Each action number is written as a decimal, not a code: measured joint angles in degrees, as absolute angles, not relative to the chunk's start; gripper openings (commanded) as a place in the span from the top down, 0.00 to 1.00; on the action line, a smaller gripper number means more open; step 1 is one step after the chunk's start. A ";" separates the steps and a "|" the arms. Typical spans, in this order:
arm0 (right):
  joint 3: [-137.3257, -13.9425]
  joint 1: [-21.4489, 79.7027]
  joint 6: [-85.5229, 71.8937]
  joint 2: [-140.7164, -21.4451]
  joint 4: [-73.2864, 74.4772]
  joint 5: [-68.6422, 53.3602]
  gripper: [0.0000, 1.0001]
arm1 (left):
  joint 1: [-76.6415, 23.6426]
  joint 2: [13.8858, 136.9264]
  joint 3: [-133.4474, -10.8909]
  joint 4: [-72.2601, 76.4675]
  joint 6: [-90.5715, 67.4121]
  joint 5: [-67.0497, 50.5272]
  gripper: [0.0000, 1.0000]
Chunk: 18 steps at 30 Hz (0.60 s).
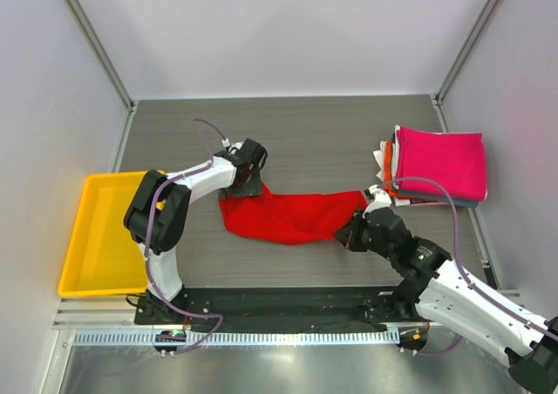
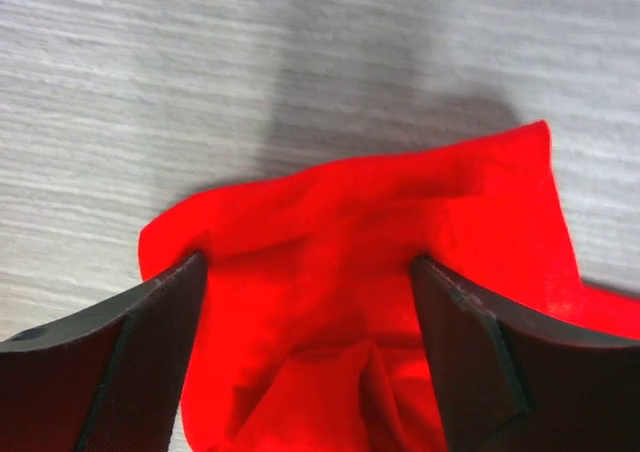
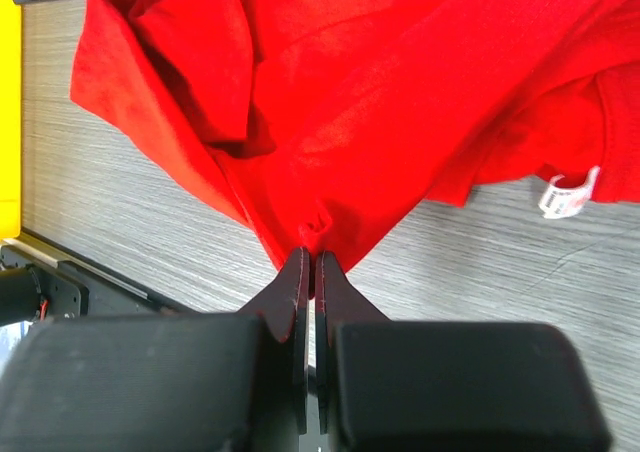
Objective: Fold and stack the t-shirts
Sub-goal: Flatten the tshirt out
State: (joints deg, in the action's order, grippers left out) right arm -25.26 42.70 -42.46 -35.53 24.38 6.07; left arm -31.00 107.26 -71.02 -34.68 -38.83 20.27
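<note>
The red t-shirt (image 1: 288, 215) lies crumpled and stretched across the middle of the table. My left gripper (image 1: 248, 180) is at its upper left corner. In the left wrist view its jaws (image 2: 308, 264) stand wide apart with red cloth (image 2: 380, 222) bunched between them. My right gripper (image 1: 353, 233) is at the shirt's right end. In the right wrist view it (image 3: 312, 255) is shut on a pinch of the red t-shirt (image 3: 350, 92). A stack of folded t-shirts (image 1: 436, 163) with the magenta-pink one on top sits at the right.
A yellow plastic tray (image 1: 100, 233) lies at the table's left edge, also showing in the right wrist view (image 3: 8, 122). A white label (image 3: 565, 194) hangs from the red shirt. Grey walls enclose the table on three sides.
</note>
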 measured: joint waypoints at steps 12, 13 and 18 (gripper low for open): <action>-30.20 42.70 -42.11 -44.75 27.83 12.29 0.99 | -27.07 107.83 -72.44 -35.11 -38.98 15.68 1.00; -32.77 42.72 -41.95 -47.29 29.26 14.79 0.99 | -25.91 107.79 -73.36 -36.05 -39.00 14.81 1.00; -49.21 42.74 -40.60 -56.27 34.04 26.26 0.99 | -18.13 106.59 -85.47 -41.04 -39.11 9.98 1.00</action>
State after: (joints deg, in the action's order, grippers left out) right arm -49.21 42.74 -40.60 -56.27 34.04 26.26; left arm -18.13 106.59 -85.47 -41.04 -39.11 9.98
